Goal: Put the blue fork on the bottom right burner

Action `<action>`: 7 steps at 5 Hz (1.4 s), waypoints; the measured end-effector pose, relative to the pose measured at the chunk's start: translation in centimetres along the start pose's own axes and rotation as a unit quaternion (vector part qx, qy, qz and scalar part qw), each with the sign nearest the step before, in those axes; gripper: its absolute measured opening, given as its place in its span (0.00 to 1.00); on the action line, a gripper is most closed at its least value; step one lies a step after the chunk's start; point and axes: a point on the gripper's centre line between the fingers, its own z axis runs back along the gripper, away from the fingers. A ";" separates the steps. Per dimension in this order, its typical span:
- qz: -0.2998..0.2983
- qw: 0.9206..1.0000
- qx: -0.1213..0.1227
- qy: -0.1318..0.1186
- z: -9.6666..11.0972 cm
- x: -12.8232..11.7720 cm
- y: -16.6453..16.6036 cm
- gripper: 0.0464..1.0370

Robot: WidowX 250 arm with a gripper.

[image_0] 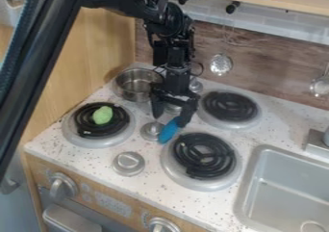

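Observation:
The black gripper [171, 120] hangs over the middle of the stove top, its two fingers apart. The blue fork [169, 130], a short bright blue shape, is just below the fingers, close against the right one; I cannot tell whether they touch. It slants between a small silver knob and the upper left edge of the bottom right burner [204, 155]. Part of the fork's upper end is hidden by the right finger. No object lies on that burner's black coil.
A green item [103, 115] lies on the bottom left burner [85, 139]. Behind it stands a metal pot [136, 84], left of the gripper. The back right burner [229, 106] is beyond the fork. Silver knobs [128, 163] stand on the counter, and a sink [289, 183] is at the right.

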 end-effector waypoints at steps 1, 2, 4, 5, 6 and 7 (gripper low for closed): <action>-0.005 1.000 0.010 0.005 -0.6 -0.3 -0.5 0.64; -0.009 1.000 0.020 0.017 -1.2 -0.8 -0.8 0.35; -0.015 1.000 0.018 0.021 -1.4 -1.6 -1.0 0.31; -0.031 0.999 0.005 -0.008 0.5 -2.5 -1.7 0.31; -0.059 0.998 0.003 -0.025 2.1 -3.7 -2.8 0.31; -0.097 0.995 0.003 -0.011 0.8 -4.9 -5.4 0.31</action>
